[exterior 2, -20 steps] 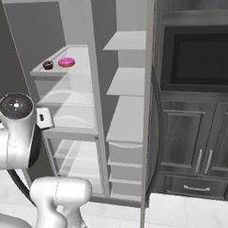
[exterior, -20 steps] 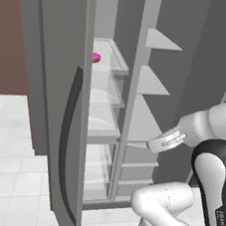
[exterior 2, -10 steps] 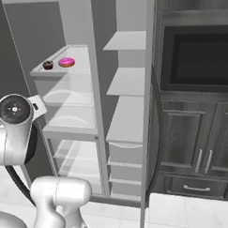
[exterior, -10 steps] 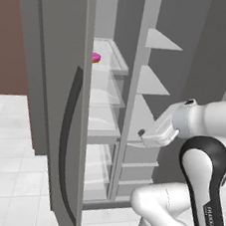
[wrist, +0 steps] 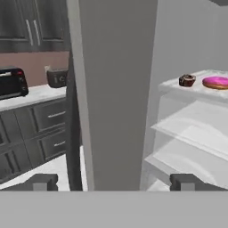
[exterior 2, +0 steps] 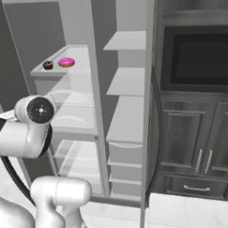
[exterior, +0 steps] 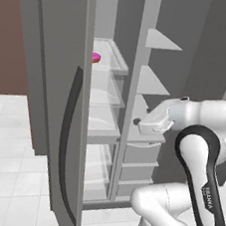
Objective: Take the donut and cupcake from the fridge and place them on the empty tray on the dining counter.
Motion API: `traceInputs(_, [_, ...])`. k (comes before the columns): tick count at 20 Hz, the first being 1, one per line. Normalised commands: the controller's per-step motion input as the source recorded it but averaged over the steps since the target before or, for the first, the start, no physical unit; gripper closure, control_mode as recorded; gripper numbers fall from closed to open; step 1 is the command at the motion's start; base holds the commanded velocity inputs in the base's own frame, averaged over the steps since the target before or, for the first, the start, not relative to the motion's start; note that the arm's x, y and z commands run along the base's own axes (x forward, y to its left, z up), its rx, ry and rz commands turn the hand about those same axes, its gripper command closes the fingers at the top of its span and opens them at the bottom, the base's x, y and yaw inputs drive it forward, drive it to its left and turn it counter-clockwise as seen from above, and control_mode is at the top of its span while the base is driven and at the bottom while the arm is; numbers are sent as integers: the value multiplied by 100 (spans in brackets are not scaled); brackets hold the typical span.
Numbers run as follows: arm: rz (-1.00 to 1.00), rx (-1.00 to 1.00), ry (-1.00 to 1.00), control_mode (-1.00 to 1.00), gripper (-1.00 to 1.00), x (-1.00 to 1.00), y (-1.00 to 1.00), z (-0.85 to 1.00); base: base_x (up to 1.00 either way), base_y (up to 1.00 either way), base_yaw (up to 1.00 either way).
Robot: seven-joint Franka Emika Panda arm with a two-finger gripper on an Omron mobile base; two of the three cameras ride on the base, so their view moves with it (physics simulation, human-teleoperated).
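The grey fridge [exterior: 54, 77] stands open. On its upper left shelf [exterior 2: 62, 71] the pink donut [exterior 2: 66, 62] lies beside the small brown cupcake [exterior 2: 48, 65]. From the left base view the donut [exterior: 95, 57] peeks past the door edge. My gripper [exterior: 136, 122] hangs in front of the middle shelves, lower than the donut. In the hand view my gripper [wrist: 114, 182] is open and holds nothing; the cupcake [wrist: 187, 80] and donut [wrist: 217, 82] sit at the upper right. The tray and the dining counter are out of view.
The open fridge door [wrist: 111, 89] and its dark curved handle [exterior: 69, 129] stand close to the hand's left. Right of the fridge are dark cabinets with a built-in oven [exterior 2: 198, 56]. A toaster oven [wrist: 11, 82] and a toaster [wrist: 57, 76] sit on a far counter.
My hand has risen a little and moved left toward the fridge interior, while the forearm has swung across. The jaws stay wide apart. Donut and cupcake have not moved.
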Motion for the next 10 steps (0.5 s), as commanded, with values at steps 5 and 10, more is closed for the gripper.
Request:
traceInputs(5, [21,6,12,-100,-100,57,7,-25,0,0,0])
traceInputs(10, [14,0,10,-100,-100,77,40,-52,0,0,0])
